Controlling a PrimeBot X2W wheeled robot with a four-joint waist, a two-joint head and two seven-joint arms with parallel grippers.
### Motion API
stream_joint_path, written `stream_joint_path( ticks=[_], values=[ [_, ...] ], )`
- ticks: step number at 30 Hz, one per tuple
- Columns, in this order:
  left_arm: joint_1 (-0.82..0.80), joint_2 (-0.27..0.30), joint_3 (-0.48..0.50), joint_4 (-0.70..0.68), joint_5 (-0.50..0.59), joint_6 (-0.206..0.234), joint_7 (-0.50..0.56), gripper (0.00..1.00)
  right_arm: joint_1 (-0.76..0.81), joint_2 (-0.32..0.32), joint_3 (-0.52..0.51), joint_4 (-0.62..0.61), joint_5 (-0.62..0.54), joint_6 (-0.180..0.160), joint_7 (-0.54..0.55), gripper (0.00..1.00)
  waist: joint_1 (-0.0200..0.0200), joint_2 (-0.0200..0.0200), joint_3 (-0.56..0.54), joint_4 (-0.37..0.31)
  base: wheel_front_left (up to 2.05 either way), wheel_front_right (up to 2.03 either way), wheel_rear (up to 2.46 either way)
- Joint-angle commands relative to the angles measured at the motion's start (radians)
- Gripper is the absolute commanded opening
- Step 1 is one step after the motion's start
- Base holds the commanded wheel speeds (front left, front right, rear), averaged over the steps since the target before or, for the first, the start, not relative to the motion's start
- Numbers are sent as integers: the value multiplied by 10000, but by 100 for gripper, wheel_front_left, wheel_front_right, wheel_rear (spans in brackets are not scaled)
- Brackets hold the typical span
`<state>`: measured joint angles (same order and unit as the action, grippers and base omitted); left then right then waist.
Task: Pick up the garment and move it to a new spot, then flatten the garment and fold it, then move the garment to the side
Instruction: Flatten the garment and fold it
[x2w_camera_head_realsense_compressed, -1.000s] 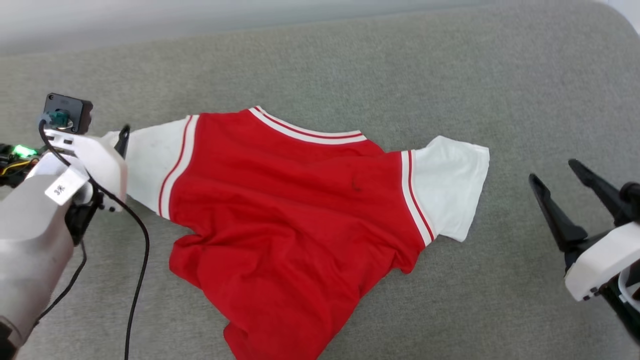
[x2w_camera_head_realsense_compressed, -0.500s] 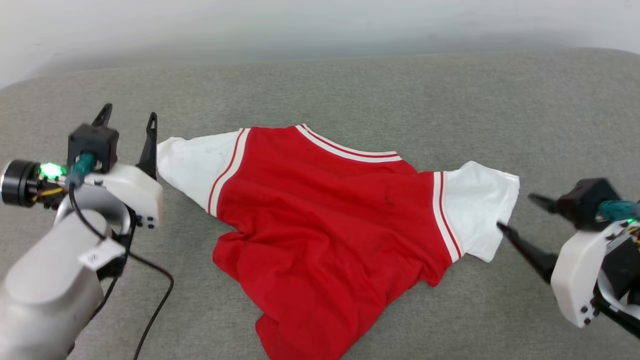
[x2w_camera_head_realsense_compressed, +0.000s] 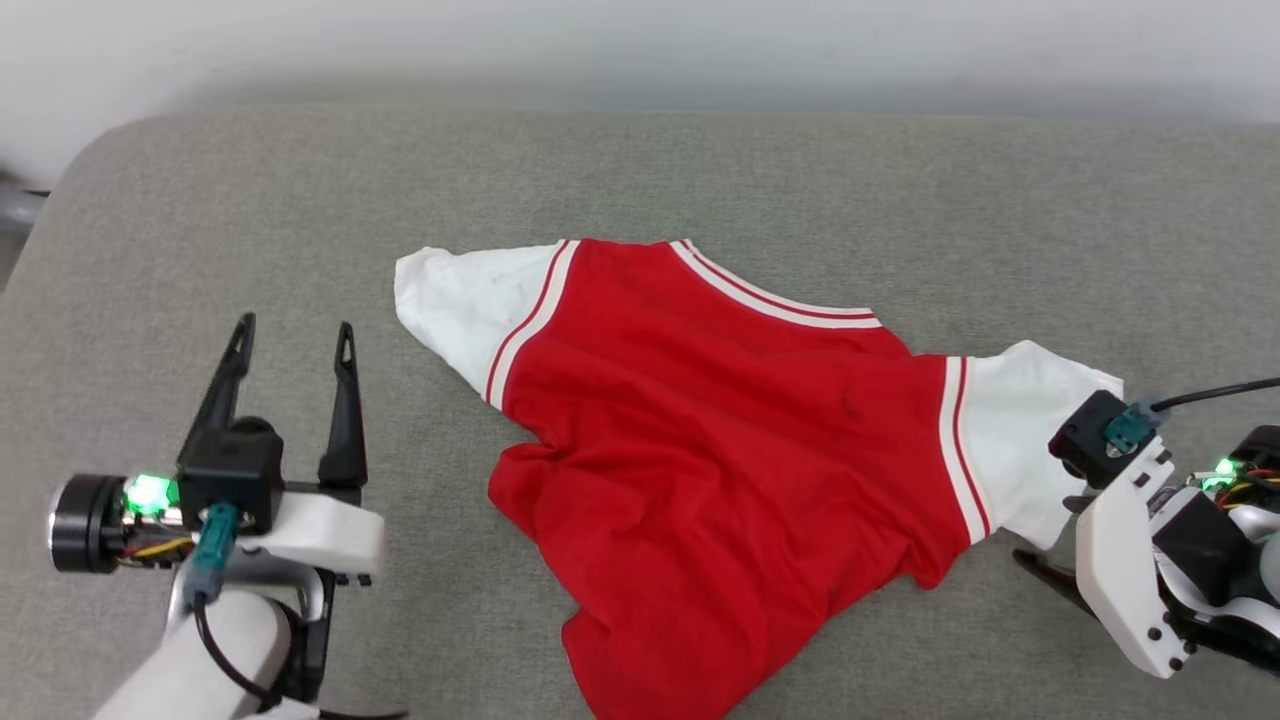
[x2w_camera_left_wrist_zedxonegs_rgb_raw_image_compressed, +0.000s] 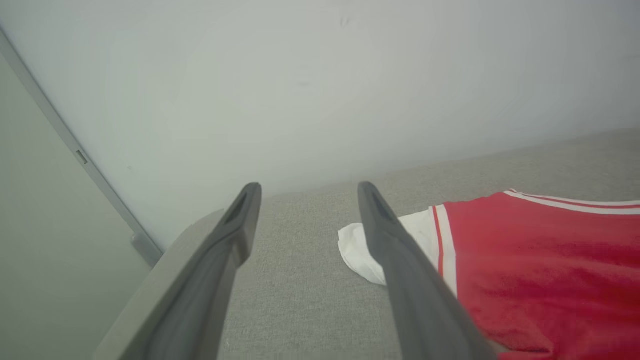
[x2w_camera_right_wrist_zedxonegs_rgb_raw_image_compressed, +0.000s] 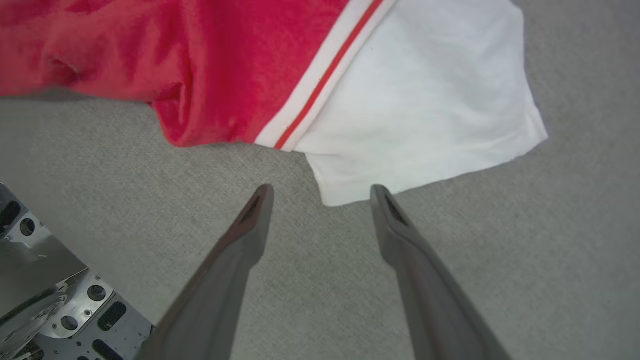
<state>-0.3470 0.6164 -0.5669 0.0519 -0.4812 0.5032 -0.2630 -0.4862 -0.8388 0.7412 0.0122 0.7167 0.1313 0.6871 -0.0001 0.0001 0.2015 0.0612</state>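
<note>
Where the garment (x2w_camera_head_realsense_compressed: 720, 450) lies, grey cushion (x2w_camera_head_realsense_compressed: 900, 180) meets pale wall (x2w_camera_head_realsense_compressed: 640, 40).

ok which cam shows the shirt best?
Head view: the shirt lies spread on the grey surface, both white sleeves and collar visible; only its lower hem runs off the bottom edge. Left wrist view catches one white sleeve and some red body; right wrist view shows the other sleeve and a crumpled red edge.

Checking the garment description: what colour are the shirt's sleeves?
White sleeves, with red-and-white striped trim at the seam; clearest in the right wrist view.
</note>
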Motion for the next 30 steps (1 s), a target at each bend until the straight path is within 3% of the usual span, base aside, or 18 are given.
stream_joint_path(
  ticks=[1, 8, 9, 10, 19, 26, 30],
  values=[
    [312, -154, 197, -158, 207, 14, -22, 100, -289, 148, 293, 434, 158, -12, 40, 100, 1, -1, 99, 137, 0, 0, 0],
    [724, -760, 573, -118, 848, -523, -22, 100, -637, 591, 1514, 2409, 431, -12, -436, 100, 1, -1, 244, 406, 0, 0, 0],
    [755, -831, 627, -91, 913, -589, -22, 100, -682, 635, 1661, 2581, 459, -12, -598, 47, 1, -1, 238, 415, 0, 0, 0],
    [784, -900, 679, -69, 976, -664, -22, 100, -721, 655, 1774, 2707, 496, -12, -824, 0, 1, -1, 219, 412, 0, 0, 0],
    [1364, -1320, 1157, 233, 1351, -1088, -23, 100, -978, 147, 1879, 2426, 670, -13, -2541, 0, 1, -1, -372, 89, 0, 0, 0],
    [1990, -1548, 1441, 301, 1533, -1406, -23, 100, 535, -758, 1091, 1497, 927, -13, -3062, 0, 1, -1, -986, -155, 0, 0, 0],
    [2215, -1702, 1565, 335, 1622, -1547, -23, 100, 1961, -823, 301, 1235, 1214, -12, -3131, 0, 1, -1, -1194, -217, 0, 0, 0]
  ],
)
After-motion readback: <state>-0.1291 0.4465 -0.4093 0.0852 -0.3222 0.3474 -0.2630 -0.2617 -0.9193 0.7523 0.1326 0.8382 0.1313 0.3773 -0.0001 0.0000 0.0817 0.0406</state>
